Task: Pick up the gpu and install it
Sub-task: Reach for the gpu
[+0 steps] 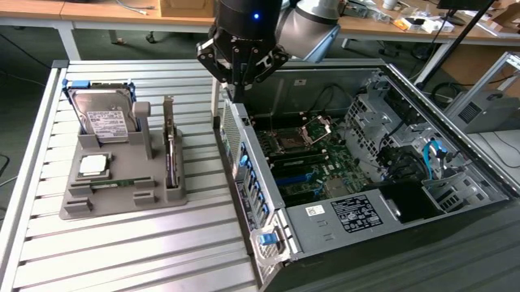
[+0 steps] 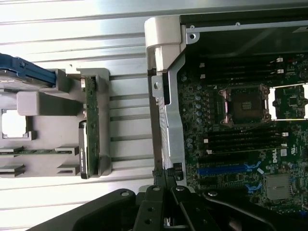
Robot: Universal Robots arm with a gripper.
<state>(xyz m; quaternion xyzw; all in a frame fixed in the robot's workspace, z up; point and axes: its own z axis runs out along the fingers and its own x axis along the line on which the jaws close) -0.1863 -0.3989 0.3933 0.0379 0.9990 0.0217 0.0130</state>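
A ribbed, pale metal surface [image 1: 122,243] spreads across the near side. Far behind it stand wooden desks [image 1: 97,13] on white legs, strewn with small clutter, one bearing what may be a cardboard box [image 1: 185,7]. Dark floor [image 1: 21,67] shows at the exterior view's left.

The arm [image 1: 315,25] hung in from the far side of the scene. Its silver-grey joint sat to the exterior view's right of a black wrist [image 1: 248,15], which showed a small blue light. Below the wrist the gripper [image 1: 237,96] pointed straight down. Its black linkages were spread wide at the top and narrowed toward the tips. The two fingers [image 2: 153,207] were pressed together, tip against tip, and met in one thin point.
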